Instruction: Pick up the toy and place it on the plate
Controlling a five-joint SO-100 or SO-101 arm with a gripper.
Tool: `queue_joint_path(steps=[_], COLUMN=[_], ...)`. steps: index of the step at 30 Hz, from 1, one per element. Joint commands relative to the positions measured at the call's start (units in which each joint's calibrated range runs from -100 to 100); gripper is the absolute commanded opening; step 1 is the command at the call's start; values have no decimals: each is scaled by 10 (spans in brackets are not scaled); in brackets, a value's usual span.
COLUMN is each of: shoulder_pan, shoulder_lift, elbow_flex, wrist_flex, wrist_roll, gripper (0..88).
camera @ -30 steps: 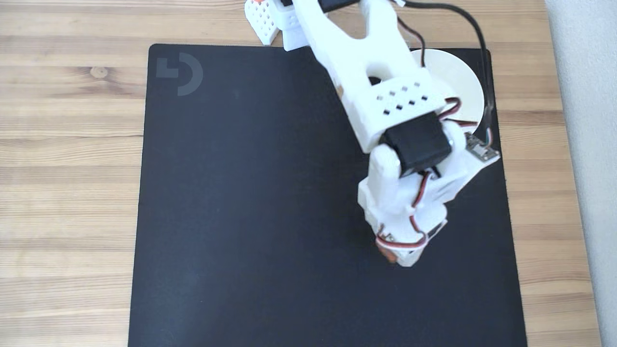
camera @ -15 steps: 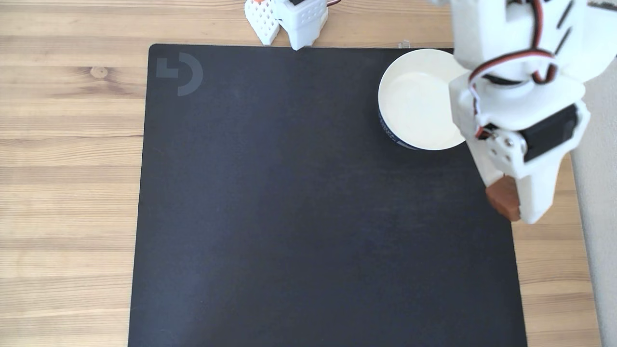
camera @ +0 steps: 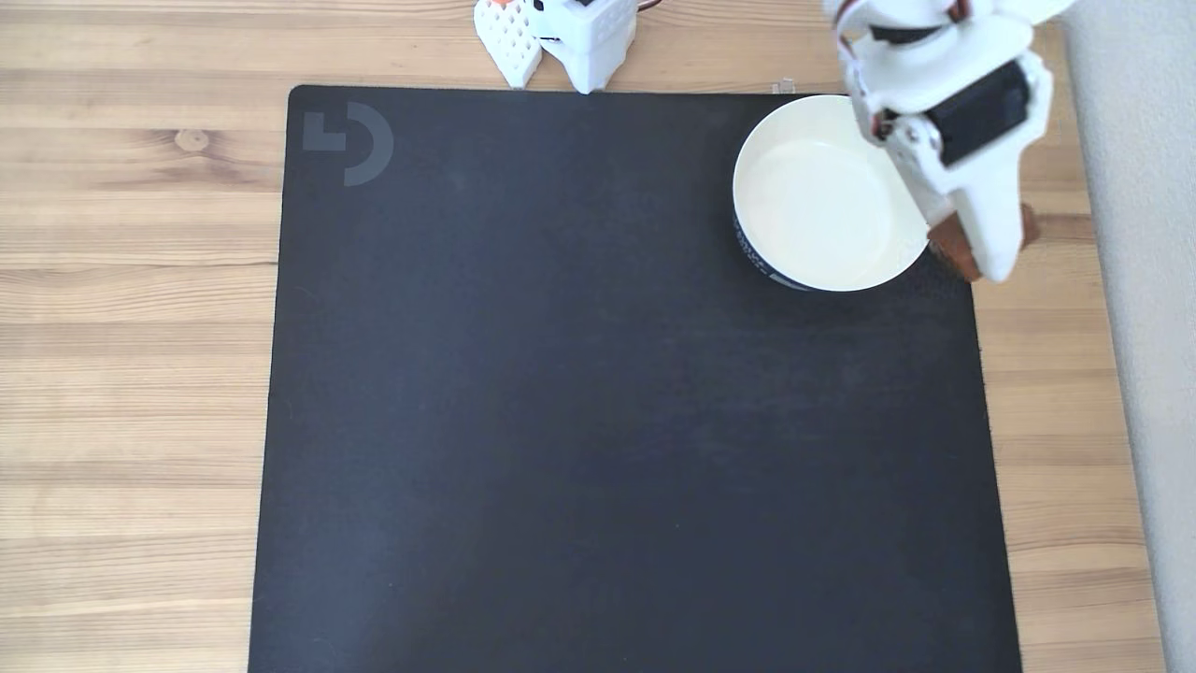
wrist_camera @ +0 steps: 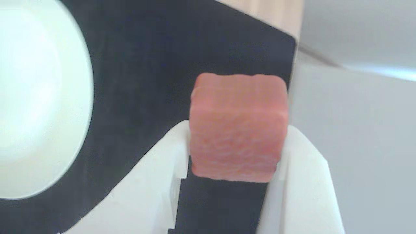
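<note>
The toy (wrist_camera: pixel 239 130), a reddish-brown squarish block with a grainy face, is clamped between my gripper's (wrist_camera: pixel 235 152) two white fingers in the wrist view. In the fixed view my gripper (camera: pixel 981 245) hangs above the mat's right edge, with the toy (camera: pixel 951 245) showing on both sides of a white finger. The plate (camera: pixel 822 201), a round white dish with a dark band on its outer wall, sits at the mat's top right, just left of the gripper. In the wrist view the plate (wrist_camera: pixel 39 104) fills the left side, apart from the toy.
A black mat (camera: pixel 607 393) covers most of the wooden table (camera: pixel 131 327). The arm's white base (camera: pixel 570 37) stands at the top edge. A grey wall (camera: pixel 1149 327) runs along the right side, close to the gripper.
The arm has lifted the toy off the lower right of the mat and carried it up and to the right, ending beside the plate's right rim.
</note>
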Motion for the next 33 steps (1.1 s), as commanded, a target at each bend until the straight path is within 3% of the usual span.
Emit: queue_joint_path(steps=[1,15,26,30,33], shoulder_pan=[-24,-70,-78,-78,-83], shoulder_lift=[-82,-255,-300,-300,-301], elbow_flex=[135,443,535,535,534], wrist_flex=[-77,-87,-128,-122,-122], wrist_roll=[-20,-84,-116,-116,-116], gripper=[23,23,25,175,193])
